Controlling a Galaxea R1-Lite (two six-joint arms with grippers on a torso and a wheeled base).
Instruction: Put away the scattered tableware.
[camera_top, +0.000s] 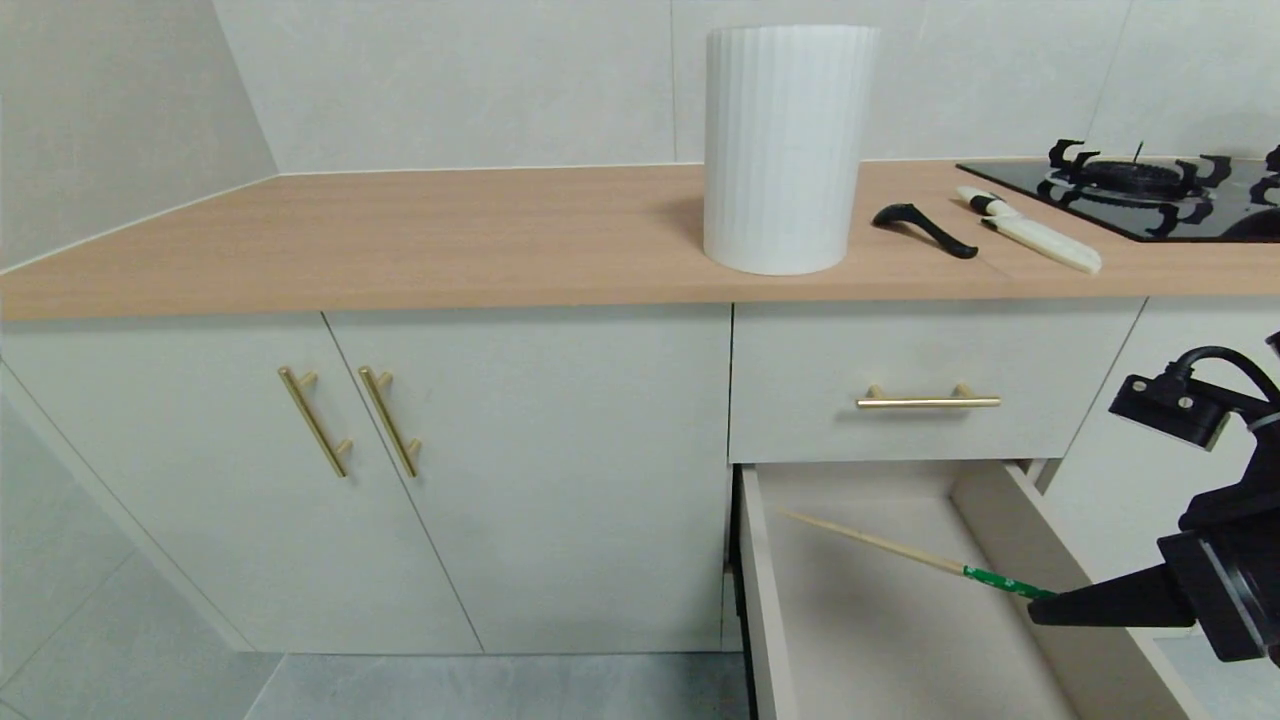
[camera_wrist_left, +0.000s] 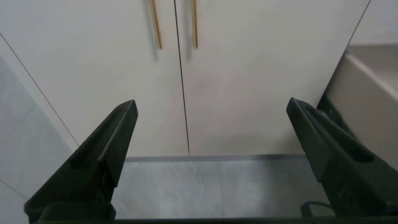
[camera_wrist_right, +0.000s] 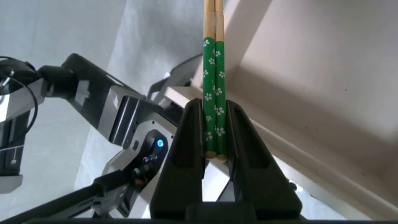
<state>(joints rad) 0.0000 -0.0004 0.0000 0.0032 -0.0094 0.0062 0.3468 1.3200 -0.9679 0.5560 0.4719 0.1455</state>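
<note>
Black and spread wide, the left gripper (camera_wrist_left: 211, 111) held nothing and faced the cabinet doors (camera_top: 400, 480) at my eight o'clock. On the counter (camera_top: 400, 240), a white ribbed holder (camera_top: 782, 150) stood at one o'clock. A black-handled tool (camera_top: 925, 228) and a white knife (camera_top: 1035, 238) lay at two. At five o'clock the right gripper (camera_top: 1042, 606) pinched the chopsticks (camera_top: 900, 548) by their green ends, with the tips slanting over the open drawer (camera_top: 765, 600). My worry was that, gripped so near the end, they could pivot or bounce out on release.

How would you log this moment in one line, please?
right gripper: shut on chopsticks over open drawer | left gripper: open, facing cabinet doors | knife on counter
</note>
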